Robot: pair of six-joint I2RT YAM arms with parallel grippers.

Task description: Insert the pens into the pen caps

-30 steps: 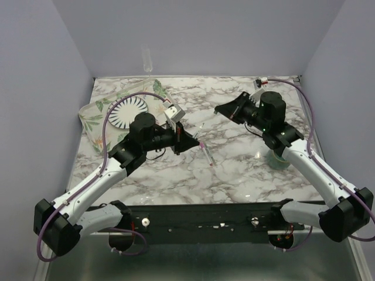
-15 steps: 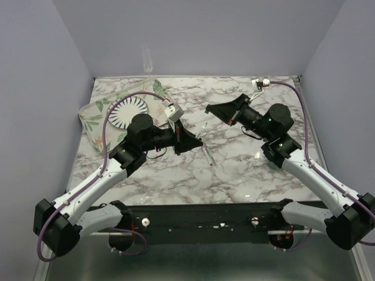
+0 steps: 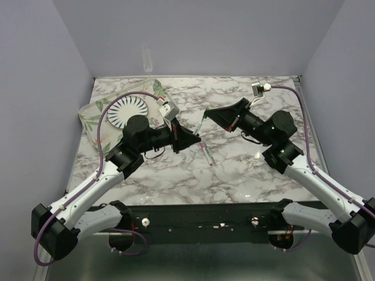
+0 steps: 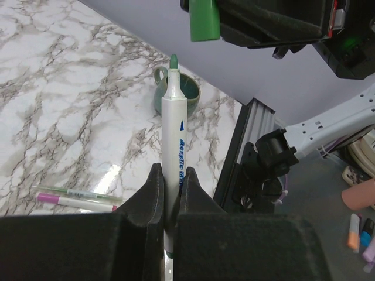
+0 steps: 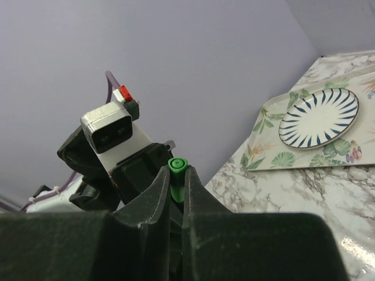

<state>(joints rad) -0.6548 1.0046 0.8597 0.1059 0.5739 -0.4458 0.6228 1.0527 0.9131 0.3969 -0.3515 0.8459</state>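
Spanning the whole scene, the marble table [image 3: 234,170] carries a floral tray [image 3: 94,114] at its far left corner, with a striped plate [image 3: 126,110] lying on the tray. Both arms reach inward above the middle of the table, their tips facing each other and apart.

The left gripper [image 3: 196,139] is closed on a pen. In the left wrist view its fingers [image 4: 153,193] clamp the white barrel of the green-tipped pen [image 4: 174,111], which juts straight out with its uncapped tip forward. The right gripper [image 3: 208,111] is closed on the green cap [image 5: 177,165], which is pinched between both fingers with its end just proud of them. From the left wrist the green cap [image 4: 204,20] sits beyond the pen's tip and slightly to one side, separated by a clear gap.

A dark green mug [image 4: 190,96] stands on the table near its right edge, behind the held pen in that view. A second pen [image 3: 207,156], showing a pink end, lies flat on the table just beside the left gripper. Whether that pink end is a tip or the pink cap cannot be told.
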